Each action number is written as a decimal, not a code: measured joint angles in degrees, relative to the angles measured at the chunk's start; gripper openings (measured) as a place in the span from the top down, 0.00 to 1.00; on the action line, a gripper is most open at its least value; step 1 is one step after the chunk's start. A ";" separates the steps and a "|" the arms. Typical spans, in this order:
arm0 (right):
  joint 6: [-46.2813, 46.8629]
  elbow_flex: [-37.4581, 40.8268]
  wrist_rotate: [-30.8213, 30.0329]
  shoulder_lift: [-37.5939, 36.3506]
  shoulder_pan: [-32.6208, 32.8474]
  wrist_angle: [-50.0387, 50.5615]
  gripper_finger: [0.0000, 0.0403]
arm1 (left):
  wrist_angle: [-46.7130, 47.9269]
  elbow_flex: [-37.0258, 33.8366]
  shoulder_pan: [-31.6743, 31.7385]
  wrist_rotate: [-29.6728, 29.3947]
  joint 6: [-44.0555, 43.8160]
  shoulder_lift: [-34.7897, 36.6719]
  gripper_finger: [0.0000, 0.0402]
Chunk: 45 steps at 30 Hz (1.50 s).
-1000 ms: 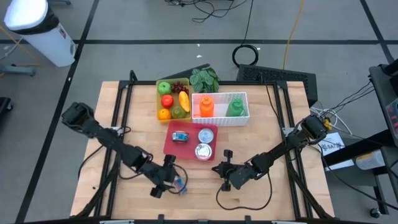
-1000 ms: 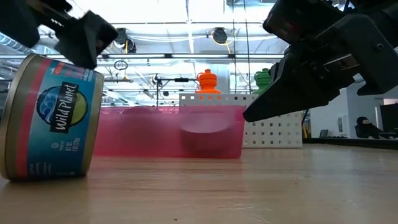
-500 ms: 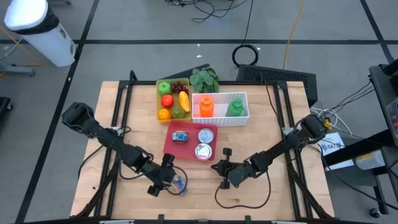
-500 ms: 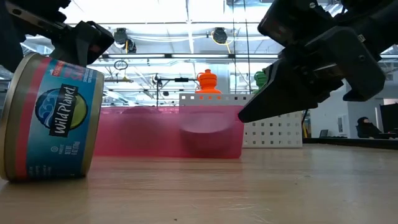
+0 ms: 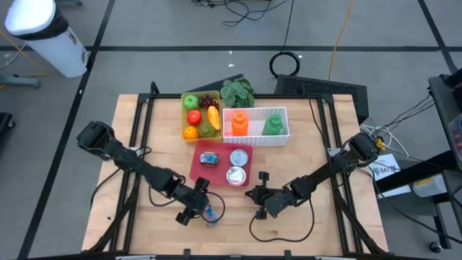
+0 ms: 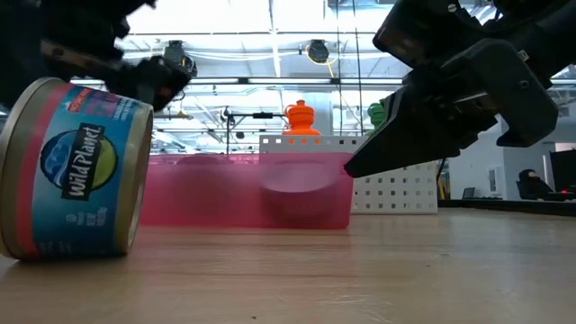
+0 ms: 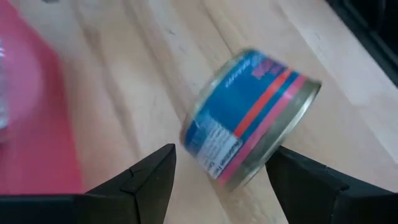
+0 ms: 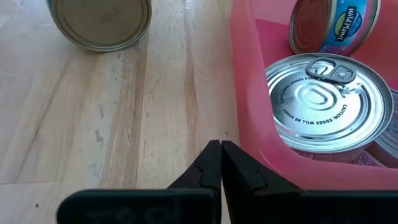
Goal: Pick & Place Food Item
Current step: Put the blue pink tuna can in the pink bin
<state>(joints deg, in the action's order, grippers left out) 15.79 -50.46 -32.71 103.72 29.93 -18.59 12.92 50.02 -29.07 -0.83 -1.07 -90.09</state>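
Overhead and wrist views of a pick-and-place step. The can (image 5: 210, 214) lies on its side on the bare wooden surface (image 5: 325, 144), near the front edge and well short of the red tray (image 5: 196, 170). In the low view it rests on its curved wall with the label facing the camera. The left gripper (image 5: 195, 207) sits low just beside the can. In the left wrist view its fingers (image 7: 144, 180) are spread, with the can (image 7: 249, 115) lying ahead of the gap and not yet gripped. The right gripper (image 5: 261, 202) waits near the tray's front right corner, its fingers pressed together. Its wrist view shows the tray (image 8: 249, 93) already holding a silver can (image 8: 317, 102) and a blue can (image 8: 336, 25). Behind the tray stand a white basket (image 5: 256, 133) and a yellow fruit tray (image 5: 184, 119).

Risks, as judged from this pose:
- **Rolling:** a can on its side may roll if a finger nudges its curved wall before both close.
- **Skewed grip:** the can lies askew to the finger gap, so closing could catch a rim and squeeze it out.
- **Crowded tray:** open room is limited, and a low carry might strike the tray wall or the cans inside.
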 joint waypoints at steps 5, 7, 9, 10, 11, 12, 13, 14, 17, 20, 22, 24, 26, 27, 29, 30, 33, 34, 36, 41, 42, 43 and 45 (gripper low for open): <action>-0.01 0.00 0.00 0.00 0.00 -0.03 1.00 | -1.52 0.00 1.45 2.10 1.05 -2.48 0.35; 0.00 0.00 0.02 0.00 0.00 -0.02 1.00 | -2.22 -0.02 1.67 2.02 1.03 -2.90 0.35; -0.02 0.00 0.01 0.00 0.00 0.00 1.00 | -4.49 -0.02 1.87 2.03 0.94 -3.33 0.35; -0.04 0.00 0.00 0.00 0.00 0.00 1.00 | -5.44 -0.02 1.93 1.90 0.75 -3.38 0.35; -0.14 0.00 0.00 0.00 0.00 0.00 1.00 | -6.69 -0.02 1.99 1.91 0.65 -3.35 0.35; -0.33 0.00 0.01 0.00 0.00 -0.01 1.00 | -8.04 -0.02 2.02 1.89 0.37 -3.32 0.35; -0.46 0.00 0.00 0.00 0.00 0.01 1.00 | -9.24 0.00 2.04 1.87 0.18 -3.32 0.35; -0.46 0.00 0.01 0.00 0.00 0.03 1.00 | -9.96 0.00 2.04 1.87 -0.11 -3.32 0.35; -0.46 0.00 0.00 0.00 0.00 0.04 1.00 | -11.28 0.00 2.04 1.85 -0.51 -3.32 0.35; -0.46 0.00 0.02 0.00 0.00 0.01 1.00 | -11.02 0.00 2.04 1.85 -0.94 -3.29 0.35; -0.46 0.00 0.01 0.00 0.00 -0.29 1.00 | -11.00 0.00 2.10 1.45 -0.95 -3.29 0.35; -0.50 0.00 0.00 0.00 0.00 -1.37 1.00 | -11.00 0.00 2.11 0.07 -0.98 -3.26 0.35; -1.23 0.00 0.02 0.00 0.00 -3.56 1.00 | -10.45 0.00 2.11 -1.69 -2.43 -2.74 0.35; -2.33 0.00 0.02 0.00 0.00 -5.23 0.99 | -10.32 0.00 2.26 -2.57 -3.89 -2.21 0.35; -5.24 0.00 1.06 0.00 -0.02 -9.12 0.96 | -9.44 0.00 2.56 -3.93 -7.30 -0.75 0.35; -6.94 0.00 3.02 0.00 -0.18 -11.48 0.93 | -8.52 0.00 2.76 -4.16 -9.03 0.19 0.35; -11.83 0.00 11.23 0.00 -0.75 -19.13 0.82 | -6.95 0.00 2.89 -4.42 -14.07 2.83 0.35; -13.27 -0.01 13.62 0.20 -1.05 -21.47 0.78 | -6.20 0.00 2.71 -4.38 -15.54 3.71 0.35; -15.15 -0.13 17.58 1.16 -1.75 -25.12 0.68 | -5.63 0.00 1.93 -4.30 -19.18 4.86 0.35; -16.32 -1.33 23.80 1.56 -3.81 -24.66 0.42 | -5.01 0.00 -1.04 -3.25 -31.89 5.41 0.35; -16.73 -1.79 24.02 1.71 -4.10 -24.26 0.38 | -4.96 0.00 -1.74 -3.24 -34.25 5.41 0.35; -17.50 -2.21 24.12 1.83 -4.19 -23.51 0.34 | -4.96 0.00 -2.38 -3.27 -36.17 5.41 0.35; -20.24 -4.01 26.27 1.96 -4.51 -20.89 0.27 | -4.95 0.00 -3.72 -4.37 -39.23 5.38 0.35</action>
<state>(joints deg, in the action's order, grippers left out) -4.44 -54.46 -6.44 105.69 25.42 -39.48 7.97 50.02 -32.79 -5.20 -40.30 -84.71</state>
